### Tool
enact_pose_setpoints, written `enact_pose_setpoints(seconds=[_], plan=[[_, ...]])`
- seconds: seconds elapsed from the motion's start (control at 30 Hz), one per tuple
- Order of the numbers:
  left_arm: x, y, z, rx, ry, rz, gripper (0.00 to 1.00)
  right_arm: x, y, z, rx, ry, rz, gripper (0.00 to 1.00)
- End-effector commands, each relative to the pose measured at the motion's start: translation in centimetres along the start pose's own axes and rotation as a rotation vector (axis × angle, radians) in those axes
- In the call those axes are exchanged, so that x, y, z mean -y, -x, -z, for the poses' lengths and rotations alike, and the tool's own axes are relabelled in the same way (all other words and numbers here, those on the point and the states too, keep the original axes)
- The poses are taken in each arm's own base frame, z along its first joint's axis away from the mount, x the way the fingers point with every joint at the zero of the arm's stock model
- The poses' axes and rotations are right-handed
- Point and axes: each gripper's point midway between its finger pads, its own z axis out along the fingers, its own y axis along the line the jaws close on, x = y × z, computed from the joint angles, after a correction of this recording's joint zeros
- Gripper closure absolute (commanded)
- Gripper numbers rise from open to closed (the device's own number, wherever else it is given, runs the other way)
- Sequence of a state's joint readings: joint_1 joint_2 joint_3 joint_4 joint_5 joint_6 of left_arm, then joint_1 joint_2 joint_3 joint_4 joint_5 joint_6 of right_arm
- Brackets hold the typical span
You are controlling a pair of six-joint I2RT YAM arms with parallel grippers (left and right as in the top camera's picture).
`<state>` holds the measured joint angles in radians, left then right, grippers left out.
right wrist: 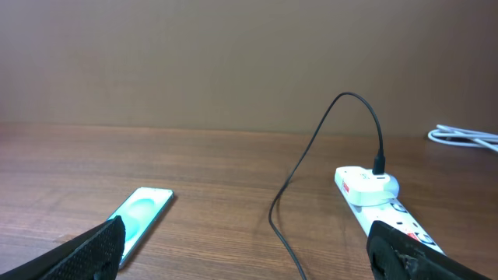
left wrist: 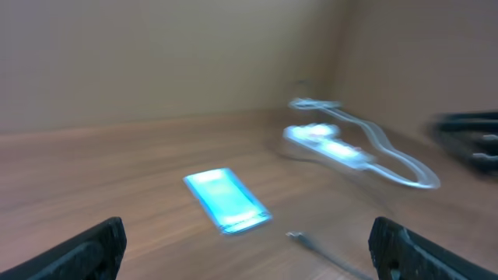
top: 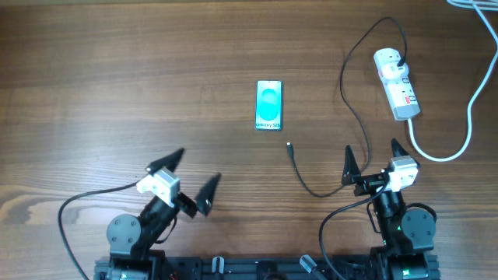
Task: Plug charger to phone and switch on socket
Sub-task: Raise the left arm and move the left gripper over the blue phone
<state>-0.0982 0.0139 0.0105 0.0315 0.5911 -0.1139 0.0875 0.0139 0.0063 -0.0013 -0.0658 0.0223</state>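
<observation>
Phone and charger lie apart on a brown wood-grain counter [top: 117, 70] as two robot arms hover at its near edge. The small flat smartphone with a bright cyan screen [top: 268, 105] rests face up near the middle of the counter, the white strip of text at its near end. The long thin black charger cable [top: 342, 82] runs from a white plug adapter [top: 387, 59] seated in the far end of the white elongated power strip [top: 398, 95] at the far right. It loops up and back, sweeps down in front of the right arm, then curls to a small black connector tip [top: 289, 145] lying near the smartphone's near right corner, not touching it. A thick white cord [top: 467, 117] curves from the strip's near end and leaves at the top right. The left tool [top: 196, 166] sits with its jaws spread wide and nothing between them, left of and nearer than the smartphone. The right tool [top: 372, 148] is likewise spread and empty, with the cable passing just beside it. The left wrist view is blurred.
</observation>
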Motion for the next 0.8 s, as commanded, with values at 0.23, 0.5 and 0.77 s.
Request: enact_pose_setpoints(seconds=[0.23,0.5,0.77], plan=[[7.2,6.3,2.1,0.221,-0.370,-0.069,0.00,0.1,0.0,0.0,0.001,-0.006,-0.006,0.00],[7.7,12.4,4.6,0.466,-0.376,0.099,0.00,0.1,0.0,0.0,0.001,-0.006,-0.006,0.00],[6.1,18.7,9.2,0.825,-0.342,0.293,0.00,0.1,0.0,0.0,0.001,-0.006,-0.006,0.00]])
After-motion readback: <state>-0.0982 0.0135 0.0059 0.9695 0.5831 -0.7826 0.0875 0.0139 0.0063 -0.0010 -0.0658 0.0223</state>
